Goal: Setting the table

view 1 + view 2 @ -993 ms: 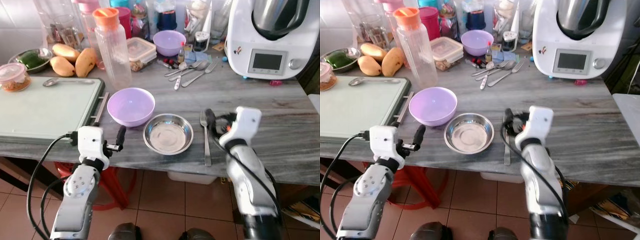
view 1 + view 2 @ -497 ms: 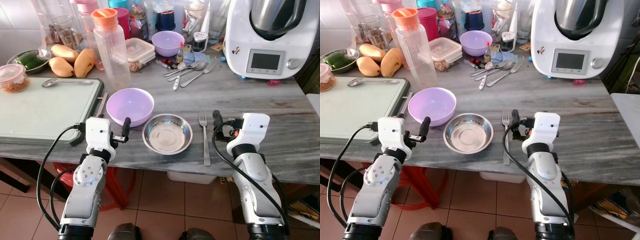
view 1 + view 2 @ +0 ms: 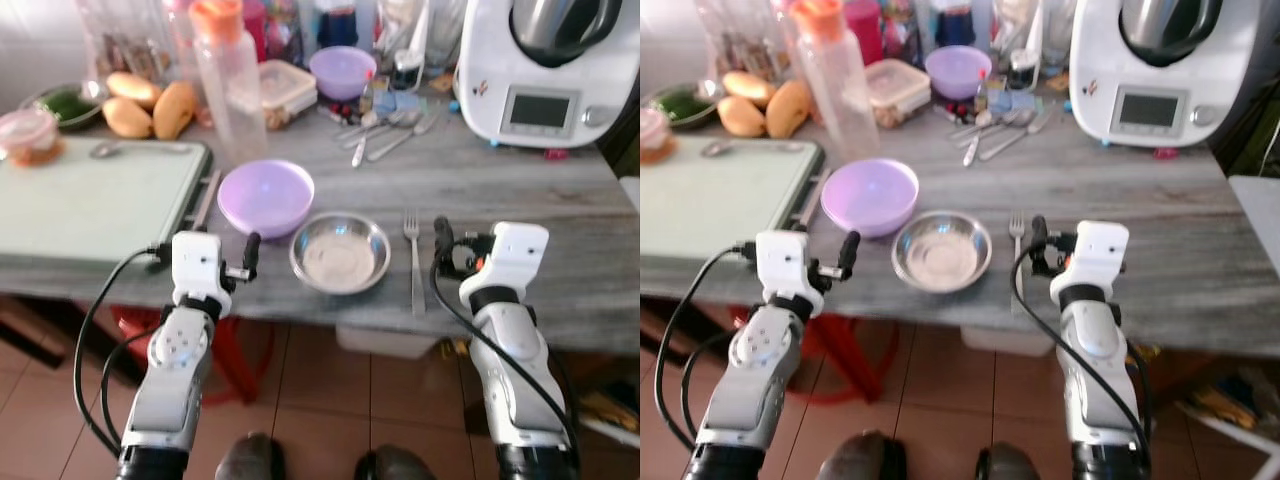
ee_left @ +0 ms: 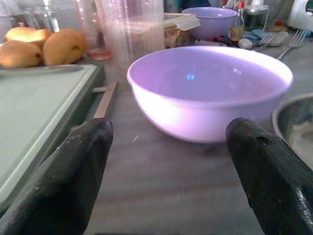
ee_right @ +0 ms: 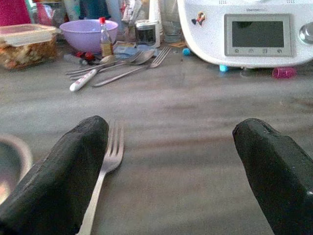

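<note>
A large purple bowl (image 3: pixel 265 196) stands near the table's front edge, with a steel bowl (image 3: pixel 340 252) touching it on its right. A fork (image 3: pixel 414 262) lies just right of the steel bowl, tines pointing away from me. My left gripper (image 3: pixel 248 258) hovers at the table edge in front of the purple bowl (image 4: pixel 210 93), open and holding nothing. My right gripper (image 3: pixel 445 245) is at the front edge just right of the fork (image 5: pixel 105 169), also open, with bare tabletop between its fingers.
A green board (image 3: pixel 90 200) lies at the left. Behind it are mangoes (image 3: pixel 150 105), an orange-capped bottle (image 3: pixel 228 80), a food box (image 3: pixel 282 88), a small purple bowl (image 3: pixel 343 70) and loose cutlery (image 3: pixel 385 125). A white kitchen machine (image 3: pixel 545 60) fills the back right.
My right gripper has drawn back from over the fork to its right side. My left gripper is still at the table edge before the purple bowl. The camera has shifted and blurred.
</note>
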`<state>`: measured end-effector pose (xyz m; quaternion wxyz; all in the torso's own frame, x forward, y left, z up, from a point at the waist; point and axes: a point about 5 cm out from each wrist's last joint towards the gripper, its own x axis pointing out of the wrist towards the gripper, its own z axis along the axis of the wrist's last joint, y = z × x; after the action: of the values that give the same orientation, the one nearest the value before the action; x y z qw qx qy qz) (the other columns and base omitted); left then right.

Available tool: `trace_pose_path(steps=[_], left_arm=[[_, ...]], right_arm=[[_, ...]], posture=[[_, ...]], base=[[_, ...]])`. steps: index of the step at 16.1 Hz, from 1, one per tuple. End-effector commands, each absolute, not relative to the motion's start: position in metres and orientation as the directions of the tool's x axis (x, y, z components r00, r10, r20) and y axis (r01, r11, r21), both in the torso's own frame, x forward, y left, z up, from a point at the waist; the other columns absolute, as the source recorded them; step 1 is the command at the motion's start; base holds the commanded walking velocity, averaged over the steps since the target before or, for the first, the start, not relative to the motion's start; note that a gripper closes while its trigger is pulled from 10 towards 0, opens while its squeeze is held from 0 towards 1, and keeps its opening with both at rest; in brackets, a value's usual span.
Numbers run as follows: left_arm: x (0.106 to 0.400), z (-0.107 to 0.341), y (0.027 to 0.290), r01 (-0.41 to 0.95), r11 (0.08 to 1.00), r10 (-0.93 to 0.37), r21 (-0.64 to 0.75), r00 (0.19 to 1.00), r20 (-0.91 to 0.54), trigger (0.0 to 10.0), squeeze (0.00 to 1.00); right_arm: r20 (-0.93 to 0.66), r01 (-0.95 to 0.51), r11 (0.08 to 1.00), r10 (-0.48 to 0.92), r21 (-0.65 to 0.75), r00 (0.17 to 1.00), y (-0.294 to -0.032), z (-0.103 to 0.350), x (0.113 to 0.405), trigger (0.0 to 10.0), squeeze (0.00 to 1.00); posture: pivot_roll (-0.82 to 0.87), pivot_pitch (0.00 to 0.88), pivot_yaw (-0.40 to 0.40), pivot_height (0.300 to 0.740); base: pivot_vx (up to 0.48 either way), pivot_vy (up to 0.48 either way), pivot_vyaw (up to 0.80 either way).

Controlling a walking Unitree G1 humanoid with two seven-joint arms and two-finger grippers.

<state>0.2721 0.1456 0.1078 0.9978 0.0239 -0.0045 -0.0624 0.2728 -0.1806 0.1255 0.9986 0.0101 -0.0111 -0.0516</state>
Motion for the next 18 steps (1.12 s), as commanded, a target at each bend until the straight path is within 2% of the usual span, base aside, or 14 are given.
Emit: trace_pose_path(steps=[1,9,11,13,14,16,18], left_arm=[[0.273,0.106,0.147,0.117,0.992,-0.117,0.056,0.993,0.001,10.0,0.00],[0.271,0.105,0.145,0.124,0.991,-0.124,0.057,0.992,-0.002,10.0,0.00],[0.271,0.104,0.145,0.127,0.990,-0.127,0.057,0.992,-0.005,10.0,0.00],[0.270,0.101,0.146,0.124,0.990,-0.124,0.064,0.992,-0.003,10.0,0.00],[0.271,0.102,0.146,0.119,0.991,-0.119,0.061,0.993,0.000,10.0,0.00],[0.273,0.102,0.143,0.131,0.990,-0.133,0.048,0.991,0.032,10.0,0.00],[0.278,0.105,0.140,0.138,0.990,-0.140,0.037,0.988,0.061,10.0,0.00]], right_arm=[[0.022,0.106,0.994,-0.107,0.027,0.994,-0.181,0.126,0.274,10.0,0.00],[0.024,0.159,0.984,-0.158,-0.077,0.987,-0.183,0.122,0.275,10.0,0.00],[0.071,0.147,0.984,-0.140,-0.102,0.988,-0.183,0.126,0.276,10.0,0.00],[0.080,0.168,0.980,-0.160,-0.103,0.984,-0.190,0.124,0.270,10.0,0.00],[0.086,0.192,0.970,-0.181,-0.147,0.980,-0.194,0.124,0.268,10.0,0.00],[0.122,0.223,0.950,-0.200,-0.218,0.972,-0.199,0.123,0.261,10.0,0.00],[0.114,0.199,0.959,-0.179,-0.201,0.977,-0.194,0.120,0.261,10.0,0.00]], posture=[[-0.04,0.000,0.023,0.719],[-0.04,0.000,0.023,0.719],[-0.04,0.000,0.022,0.719],[-0.03,0.000,0.016,0.719],[-0.03,0.000,0.011,0.719],[-0.03,0.000,-0.009,0.719],[-0.03,0.000,-0.023,0.719]], base=[[-0.285,0.000,0.00],[-0.286,0.000,0.00],[-0.279,0.000,0.00],[-0.159,0.000,0.00],[-0.322,0.000,0.00],[0.000,0.000,0.00],[0.000,0.000,0.00]])
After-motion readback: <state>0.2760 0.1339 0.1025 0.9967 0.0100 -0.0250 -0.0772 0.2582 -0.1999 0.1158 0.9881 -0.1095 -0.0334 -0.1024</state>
